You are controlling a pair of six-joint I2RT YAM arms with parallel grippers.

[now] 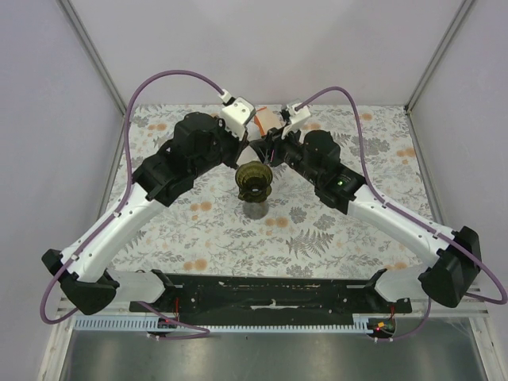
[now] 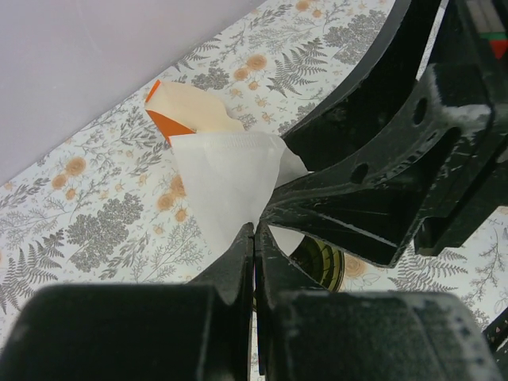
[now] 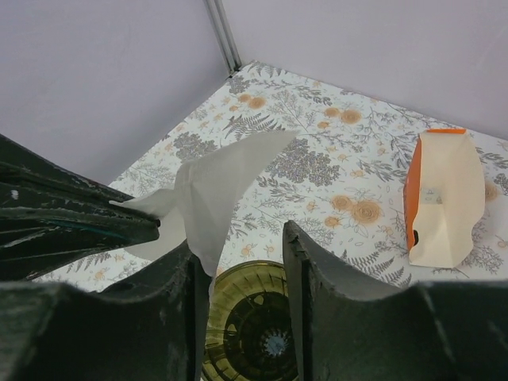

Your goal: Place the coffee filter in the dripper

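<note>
Left jaws first: we see them pressed flat together on the lower edge of the coffee filter (image 2: 226,178). The paper fans up and away from that pinch, carried in the air. The right jaws stand parted, about half open, with nothing clamped between them. The filter's lower tip hangs just beside the inner face of one of their fingers (image 3: 186,317), and we cannot tell whether it touches.

Straight below both is the dripper (image 3: 246,329), mouth up and bare, on its grey base on the counter (image 1: 333,238), between the two arms in the top view. The orange-and-cream pack (image 3: 444,194) lies off toward the far side, apart from the work.

We judge the step in hand is closing the right jaws on the paper, with the left arm still holding it. To seat it well in the funnel afterwards, we'd want the narrow end leading and centred over the mouth. Lowered gently, the cone should open against the ribbed wall rather than fold. The right jaws are best closed on the paper before the left ones let go. The sheet looks thin and floppy, so a release from too high could let it drift off the rim. A sideways push may also tip the dripper on its narrow base.
</note>
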